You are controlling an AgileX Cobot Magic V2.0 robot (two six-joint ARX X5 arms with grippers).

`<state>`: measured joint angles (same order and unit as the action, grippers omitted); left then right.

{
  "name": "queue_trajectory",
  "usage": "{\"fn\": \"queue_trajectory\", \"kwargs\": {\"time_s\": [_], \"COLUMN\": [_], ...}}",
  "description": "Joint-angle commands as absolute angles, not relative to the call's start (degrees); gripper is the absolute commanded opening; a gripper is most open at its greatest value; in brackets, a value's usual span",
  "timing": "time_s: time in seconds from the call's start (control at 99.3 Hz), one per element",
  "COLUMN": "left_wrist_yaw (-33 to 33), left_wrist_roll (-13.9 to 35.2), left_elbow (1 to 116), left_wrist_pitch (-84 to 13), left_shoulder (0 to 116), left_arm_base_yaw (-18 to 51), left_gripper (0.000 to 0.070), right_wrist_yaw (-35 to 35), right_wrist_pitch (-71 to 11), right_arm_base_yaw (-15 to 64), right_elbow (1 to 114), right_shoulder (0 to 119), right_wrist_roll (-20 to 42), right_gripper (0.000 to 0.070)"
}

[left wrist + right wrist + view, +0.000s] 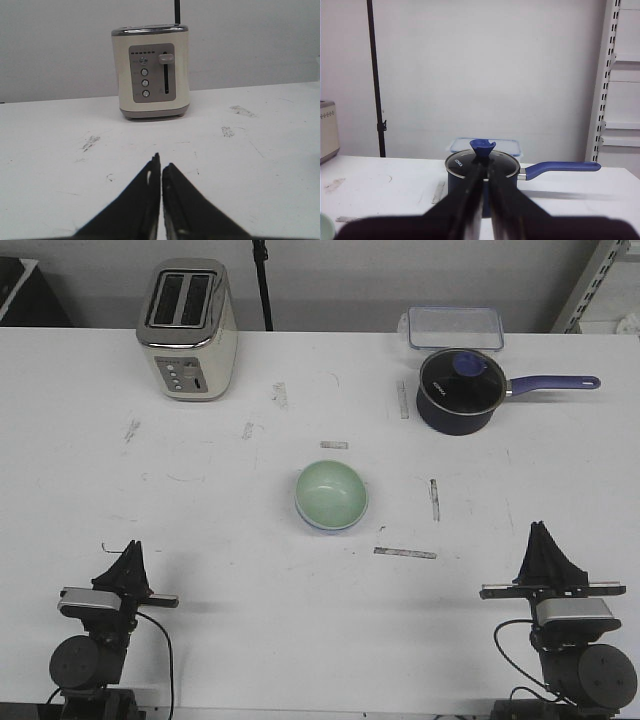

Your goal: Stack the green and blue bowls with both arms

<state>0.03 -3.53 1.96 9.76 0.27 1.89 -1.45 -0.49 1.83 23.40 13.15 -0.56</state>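
At the near edge of the white counter (230, 570) both arms sit folded back: the left hand (128, 552) at about 8 o'clock and the right hand (541, 532) at about 4 o'clock, each with its fingers pressed together, clenched on nothing and resting well apart from everything else. Near the middle of the counter, slightly toward the right, sits the green bowl (331, 493), nested inside the blue bowl (322, 524), of which only a thin pale rim shows along the near edge. Farther off, at 11 o'clock, stands a cream toaster (188, 330); at 1 o'clock a dark saucepan (458, 391) with a glass lid and purple handle, a clear lidded container (455, 327) just behind it.
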Motion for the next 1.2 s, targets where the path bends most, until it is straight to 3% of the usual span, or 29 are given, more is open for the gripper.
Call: {"fn": "queue_trajectory", "kwargs": {"time_s": [0.0,1.188], "left_wrist_yaw": [-0.2,-1.9], "left_wrist_roll": [-3.4,-1.7], "left_elbow": [0.7,0.7], "left_wrist_pitch": [9.9,7.0], "left_shoulder": [0.2,0.2], "left_arm_base_yaw": [1.8,1.8], "left_gripper": [0.0003,0.0002], "right_wrist_yaw": [-1.5,-1.5], "right_wrist_pitch": [0.4,0.4], "right_arm_base_yaw": [1.9,1.9], "right_elbow": [23.3,23.3], "right_shoulder": [13.1,13.1], "right_wrist_roll": [0.2,0.2], "right_gripper": [0.001,0.001]}}
